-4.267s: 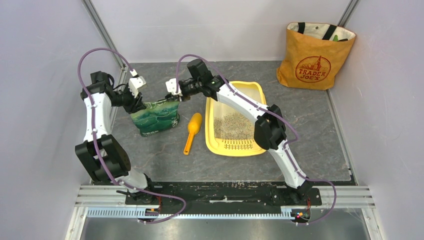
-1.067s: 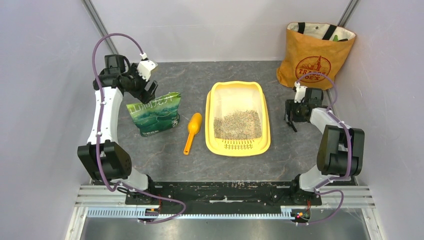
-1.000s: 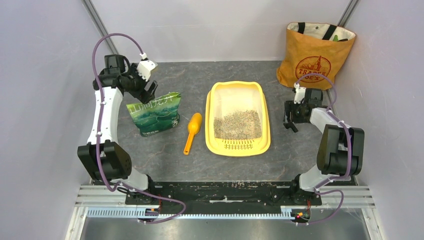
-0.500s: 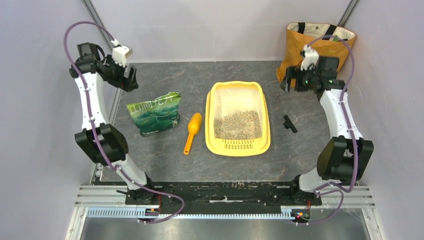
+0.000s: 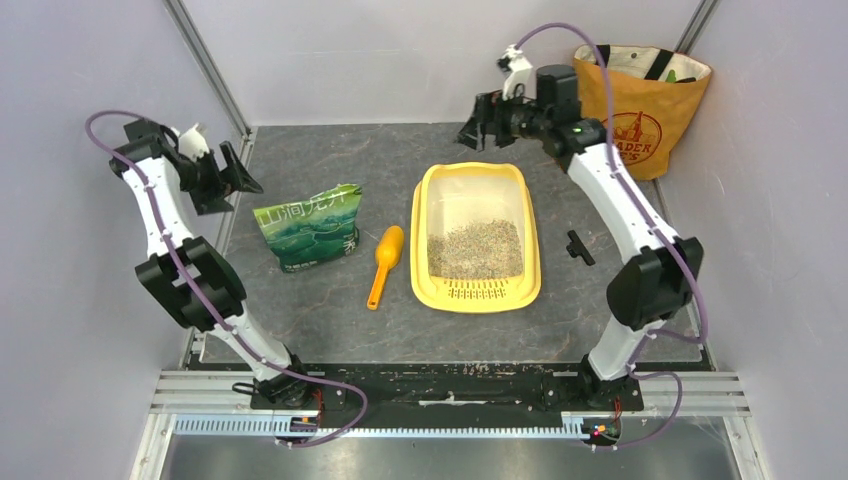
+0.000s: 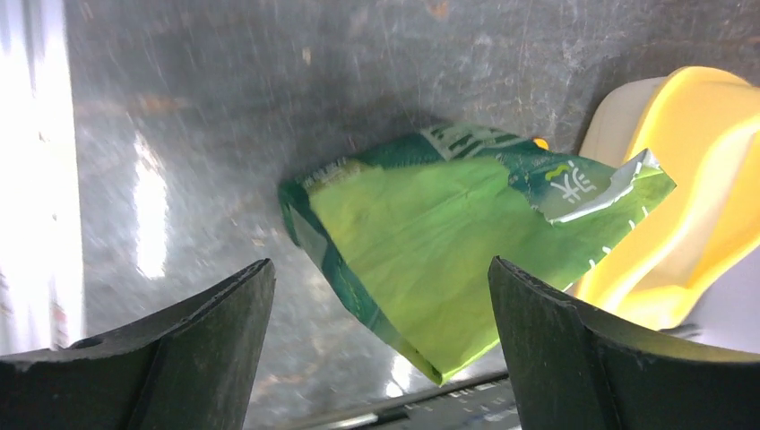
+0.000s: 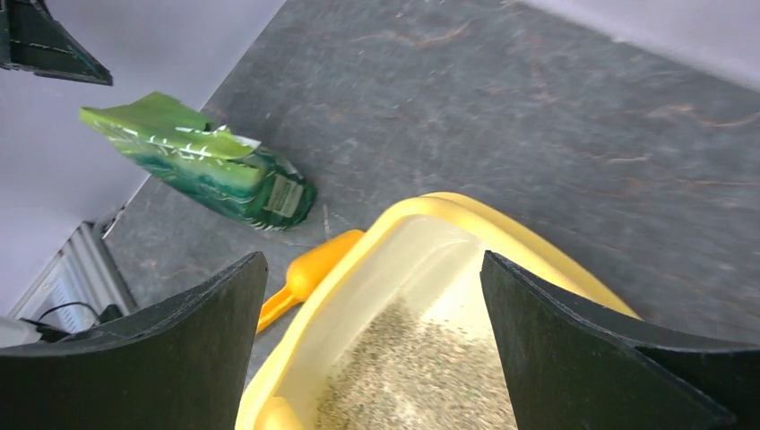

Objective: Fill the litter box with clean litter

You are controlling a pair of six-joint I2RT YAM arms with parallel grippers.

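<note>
The yellow litter box (image 5: 418,262) sits mid-table with a layer of grey-beige clean litter (image 5: 476,248) in its near half. The right wrist view looks down on the same litter box (image 7: 333,309) and litter (image 7: 421,367). My right gripper (image 5: 474,125) hovers open above the box's far end; its jaws (image 7: 372,260) are wide apart with nothing between them. The green litter bag (image 5: 308,226) stands left of the box. My left gripper (image 5: 238,172) is raised by the left wall, apart from the bag (image 6: 448,251), open and empty (image 6: 381,269).
An orange-yellow scoop (image 5: 385,262) lies between the bag and the box. A small black piece (image 5: 577,246) lies on the table right of the box. An orange tote bag (image 5: 630,110) stands in the far right corner. Walls close in on both sides.
The right gripper let go of the small black piece, rose and swung left to the box's far end. The left arm lifted off the bag and drew back toward the left wall.
</note>
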